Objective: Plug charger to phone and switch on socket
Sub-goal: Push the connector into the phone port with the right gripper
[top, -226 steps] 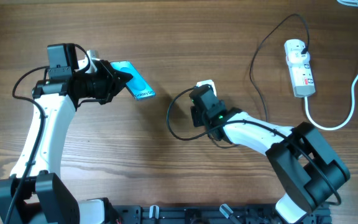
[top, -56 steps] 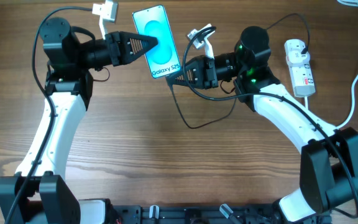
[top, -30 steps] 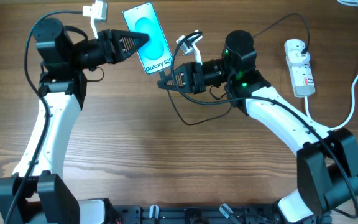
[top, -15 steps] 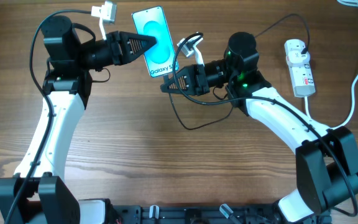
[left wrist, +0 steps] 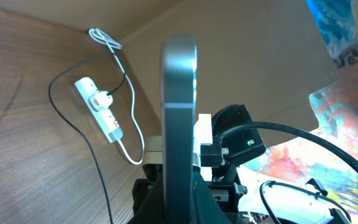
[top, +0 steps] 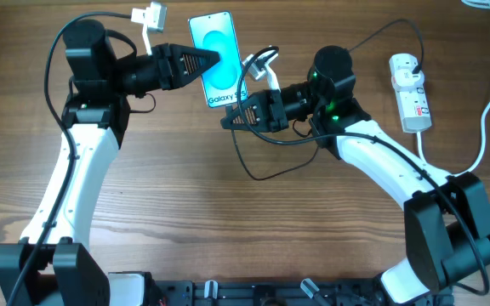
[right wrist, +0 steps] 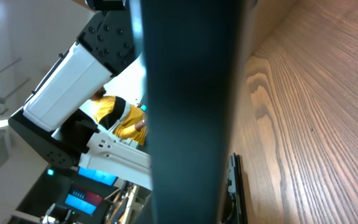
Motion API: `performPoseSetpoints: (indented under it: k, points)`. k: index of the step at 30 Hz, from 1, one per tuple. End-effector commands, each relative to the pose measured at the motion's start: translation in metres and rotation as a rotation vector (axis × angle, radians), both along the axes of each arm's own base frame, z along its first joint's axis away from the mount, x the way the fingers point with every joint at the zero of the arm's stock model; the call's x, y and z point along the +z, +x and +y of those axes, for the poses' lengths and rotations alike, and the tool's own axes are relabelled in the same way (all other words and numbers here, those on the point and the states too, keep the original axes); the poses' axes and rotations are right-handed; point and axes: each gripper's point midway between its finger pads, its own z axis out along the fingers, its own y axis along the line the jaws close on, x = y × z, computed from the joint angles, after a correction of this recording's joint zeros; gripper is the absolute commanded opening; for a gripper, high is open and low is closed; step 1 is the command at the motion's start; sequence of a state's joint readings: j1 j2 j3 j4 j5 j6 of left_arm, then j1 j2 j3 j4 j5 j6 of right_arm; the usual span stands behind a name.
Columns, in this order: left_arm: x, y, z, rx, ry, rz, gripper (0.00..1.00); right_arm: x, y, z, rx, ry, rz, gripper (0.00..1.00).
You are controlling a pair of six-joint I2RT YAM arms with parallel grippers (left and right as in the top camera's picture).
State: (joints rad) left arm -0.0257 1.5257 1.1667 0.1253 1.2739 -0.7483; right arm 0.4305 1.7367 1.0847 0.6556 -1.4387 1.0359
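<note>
Plugging was in hand: the left tool (top: 201, 61) clamped the cyan-screened rectangular smartphone (top: 218, 53) above the surface's far edge, and the right tool (top: 230, 119) pinched the thin black charger cable (top: 258, 176) just beneath. Next, the connector likely needed aligning with the port, before the white power strip (top: 410, 95) was switched on.

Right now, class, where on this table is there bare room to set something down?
Bare table lies between the left arm and right arm, below the charger loop. Crowded: around the phone up top and by the socket with its white cord.
</note>
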Motion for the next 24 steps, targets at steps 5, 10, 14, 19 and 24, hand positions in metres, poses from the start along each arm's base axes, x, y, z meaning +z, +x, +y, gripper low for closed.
performPoseSetpoints:
  k: [5, 10, 14, 19, 24]
  points:
    - [-0.014, -0.051, -0.039, -0.254, -0.018, 0.017, 0.04, 0.026, 0.036, 0.006, -0.193, 0.05, -0.085, 0.05]
    - [-0.014, -0.054, -0.044, -0.267, -0.018, 0.018, 0.04, 0.026, 0.039, 0.006, -0.208, 0.05, -0.081, 0.05]
    - [-0.014, -0.054, -0.044, -0.267, -0.018, 0.018, 0.04, 0.026, 0.039, 0.006, -0.211, 0.05, -0.081, 0.05]
    - [-0.014, -0.055, -0.044, -0.268, -0.018, 0.018, 0.04, 0.027, 0.041, 0.006, -0.219, 0.051, -0.078, 0.05]
    - [-0.018, -0.058, -0.044, -0.28, -0.014, 0.018, 0.04, 0.029, 0.041, 0.006, -0.223, 0.059, -0.089, 0.04]
